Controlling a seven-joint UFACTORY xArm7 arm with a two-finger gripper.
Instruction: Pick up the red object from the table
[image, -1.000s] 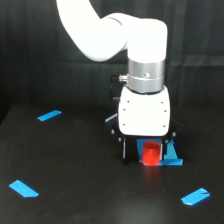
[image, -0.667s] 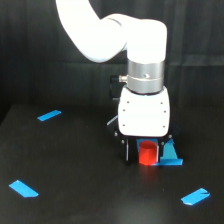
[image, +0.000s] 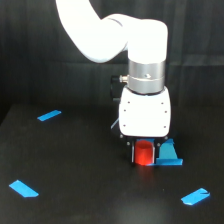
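The red object (image: 144, 153) is a stubby red block standing on the black table (image: 75, 165), right of centre in the exterior view. My gripper (image: 144, 151) hangs straight down from the white arm and straddles the block. Its dark fingers (image: 131, 150) press against the block's left and right sides, so it is shut on the block. The block's base looks level with the table surface. The top of the block shows just below the white gripper body.
A flat blue patch (image: 167, 155) lies on the table just to the right of the block. Other blue patches lie at the far left (image: 49, 115), near left (image: 23, 188) and near right (image: 195, 197).
The fingers have closed in from a wider stance onto the sides of the red block. The arm has hardly shifted, but the block has slid a little to the left.
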